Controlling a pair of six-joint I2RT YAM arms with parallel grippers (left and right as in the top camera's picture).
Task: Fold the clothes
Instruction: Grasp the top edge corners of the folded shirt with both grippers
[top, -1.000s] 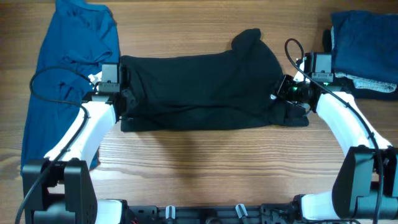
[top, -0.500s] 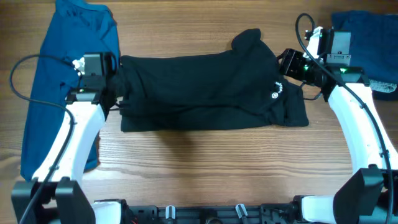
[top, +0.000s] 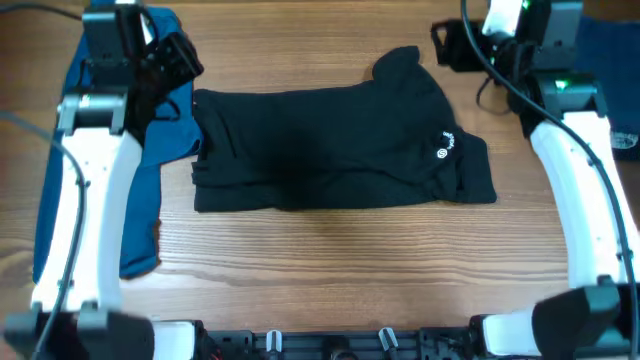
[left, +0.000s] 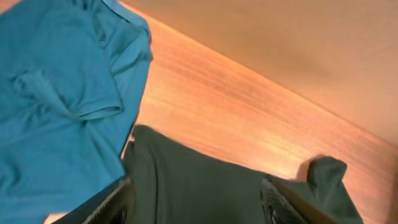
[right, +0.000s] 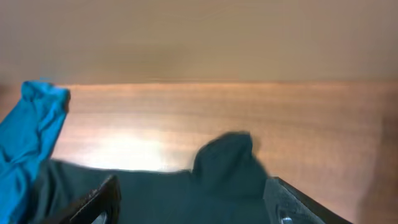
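Note:
The black garment (top: 330, 150) lies folded into a wide flat band at the table's middle, its small white logo (top: 441, 152) facing up near the right end. A sleeve bump sticks out at its far right. The bright blue T-shirt (top: 95, 200) lies loose along the left side. My left gripper (top: 188, 62) hangs open above the T-shirt's top, just beyond the black garment's far left corner. My right gripper (top: 442, 45) hangs open beyond the far right corner. In the wrist views both grippers (left: 199, 208) (right: 193, 210) look down on the black cloth (left: 205, 186) (right: 224, 177) with nothing between their fingers.
A folded stack of dark blue clothes (top: 612, 45) sits at the back right, partly behind the right arm. A black cable (top: 485, 70) loops by the right wrist. Bare wooden table (top: 320, 260) runs along the near side.
Both grippers have drawn away from the black garment's two ends and risen toward the far side of the table. The logo end is now uncovered. The garment lies still.

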